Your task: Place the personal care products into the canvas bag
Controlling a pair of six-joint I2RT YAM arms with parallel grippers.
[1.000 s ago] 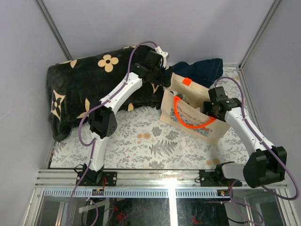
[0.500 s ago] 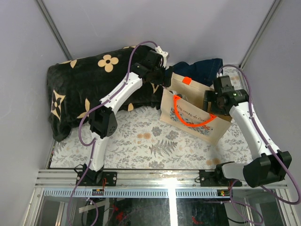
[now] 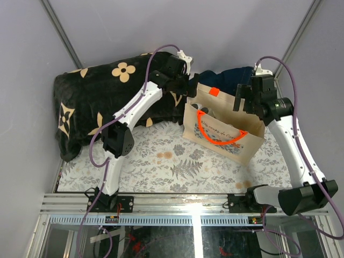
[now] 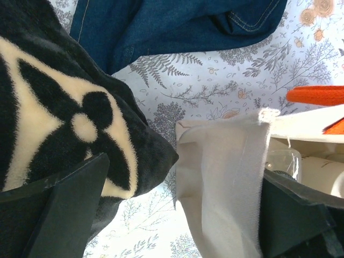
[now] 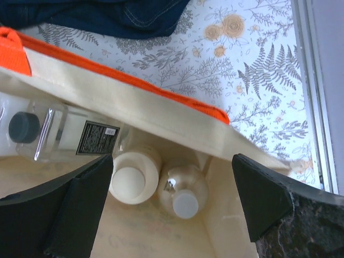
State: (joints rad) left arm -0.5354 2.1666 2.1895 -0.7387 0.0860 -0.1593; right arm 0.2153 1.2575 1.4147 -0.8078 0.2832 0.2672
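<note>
Inside the canvas bag (image 5: 134, 107) you have the clear dark-capped bottle (image 5: 59, 137), beige jar (image 5: 131, 174) and white-capped bottle (image 5: 183, 194) sitting together. Above the bag your right hand (image 5: 172, 160) gapes wide, empty; your left hand (image 4: 183, 172) is spread too, the bag's corner wall between its fingers.

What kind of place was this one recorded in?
Most likely a lab robot cell, not a home. Plain grey wall panels in metal framing close it in. An aluminium rail runs along the near edge. A floral table cover carries staged props such as the canvas bag.
</note>
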